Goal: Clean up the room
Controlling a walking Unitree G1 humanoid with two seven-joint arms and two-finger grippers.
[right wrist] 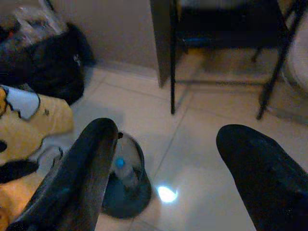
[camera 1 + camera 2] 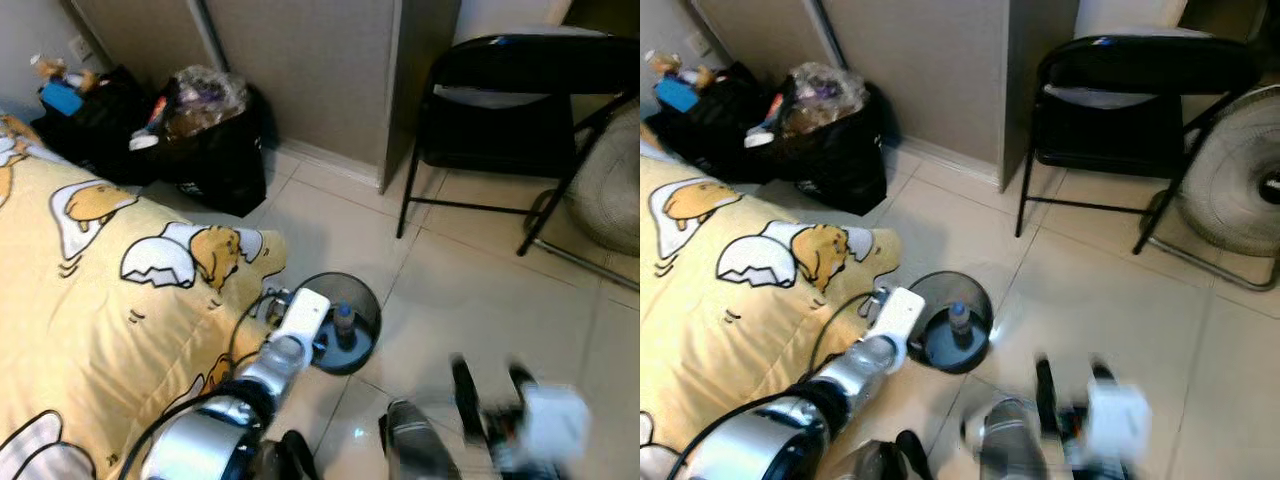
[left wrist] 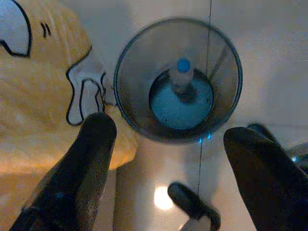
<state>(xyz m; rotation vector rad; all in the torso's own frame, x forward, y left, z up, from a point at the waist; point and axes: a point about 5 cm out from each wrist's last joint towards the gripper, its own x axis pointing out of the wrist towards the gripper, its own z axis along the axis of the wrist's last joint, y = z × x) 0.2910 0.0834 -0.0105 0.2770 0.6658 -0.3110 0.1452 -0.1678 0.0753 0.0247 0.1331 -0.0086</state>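
Here we see the bottle (image 3: 182,77) standing upright inside the small bin (image 3: 144,130), on the floor beside the yellow blanket (image 2: 90,300). It looks light and smooth. Left gripper (image 3: 166,149) hangs above it, wide open and empty; right gripper (image 1: 185,159) also open, empty.

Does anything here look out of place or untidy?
The black bags by the wall overflow with rubbish. The yellow blanket hangs against the small bin, where a bottle stands upright.
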